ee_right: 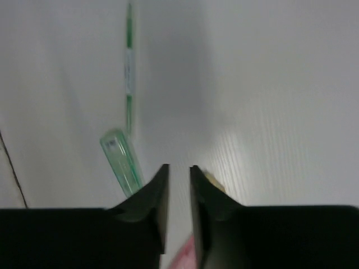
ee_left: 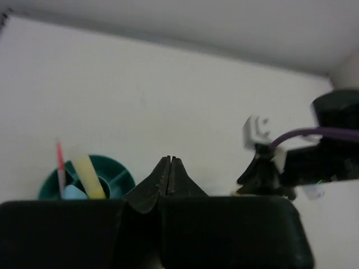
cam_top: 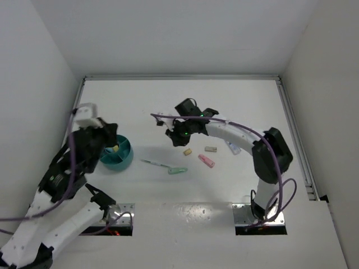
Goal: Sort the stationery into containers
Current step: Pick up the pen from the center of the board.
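Left of overhead frame: your left gripper (ee_left: 170,159) is high above the table, well clear of the teal cup (cam_top: 124,161). In its wrist view the fingers are pressed tip to tip with nothing between them.

Cup contents, lower left of the left wrist view:
- pink-red pen (ee_left: 59,162), upright
- yellow marker (ee_left: 88,176), leaning
- light-blue marker (ee_left: 73,192), only its top showing

Centre of overhead frame, on the white table (cam_top: 168,101):
- green pen (cam_top: 155,163), just right of the cup
- pale green marker (cam_top: 178,170), at the pen's right end; contact between them cannot be told

Upper centre: your right gripper (ee_right: 178,168) hangs above the loose items. The jaws are parted by a narrow gap and hold nothing. In its wrist view the pale green marker lies by the left finger and a tan eraser (ee_right: 213,180) peeks out beside the right finger.

Right of centre, overhead:
- first tan eraser (cam_top: 187,151)
- pink marker (cam_top: 206,161), below and right of it
- second tan eraser (cam_top: 210,149)
- clear bottle (cam_top: 233,147), partly under the right arm
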Robot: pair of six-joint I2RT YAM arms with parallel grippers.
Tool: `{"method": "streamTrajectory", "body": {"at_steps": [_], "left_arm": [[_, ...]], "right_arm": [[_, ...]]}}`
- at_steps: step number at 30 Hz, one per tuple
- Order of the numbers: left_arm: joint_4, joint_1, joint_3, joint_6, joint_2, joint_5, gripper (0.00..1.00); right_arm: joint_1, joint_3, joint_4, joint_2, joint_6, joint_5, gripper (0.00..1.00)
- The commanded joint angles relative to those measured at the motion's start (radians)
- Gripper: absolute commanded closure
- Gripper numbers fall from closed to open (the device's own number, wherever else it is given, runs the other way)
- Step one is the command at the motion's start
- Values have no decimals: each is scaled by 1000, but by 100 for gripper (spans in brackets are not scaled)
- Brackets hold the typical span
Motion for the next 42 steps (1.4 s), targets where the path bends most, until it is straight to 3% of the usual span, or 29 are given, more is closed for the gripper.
{"method": "streamTrajectory", "body": {"at_steps": [1, 2, 3, 5, 6, 9, 17, 25, 42], "left_arm": [[25, -4, -8, -20, -171, -261, 100], [25, -4, -20, -20, -202, -296, 100], [25, -4, -21, -20, -231, -315, 88], [0, -4, -53, -20, -314, -371, 62], [-10, -4, -53, -20, -341, -393, 44], [-20, -18, -96, -20, -443, -434, 35], [-75, -142, -143, -74, -610, -513, 32], [-98, -280, -154, -115, -599, -579, 24], [-107, -303, -154, -135, -616, -589, 23]], "right_arm": [[60, 98, 40, 97, 91, -3, 72], [79, 112, 57, 114, 108, -12, 66], [92, 147, 80, 145, 122, -3, 60], [121, 191, 89, 180, 151, 12, 58], [121, 252, 89, 203, 160, 26, 58], [147, 374, 31, 310, 173, 40, 57], [192, 342, 114, 412, 185, 49, 57], [250, 212, 203, 354, 216, 138, 56], [313, 282, 105, 443, 176, 279, 56]]}}
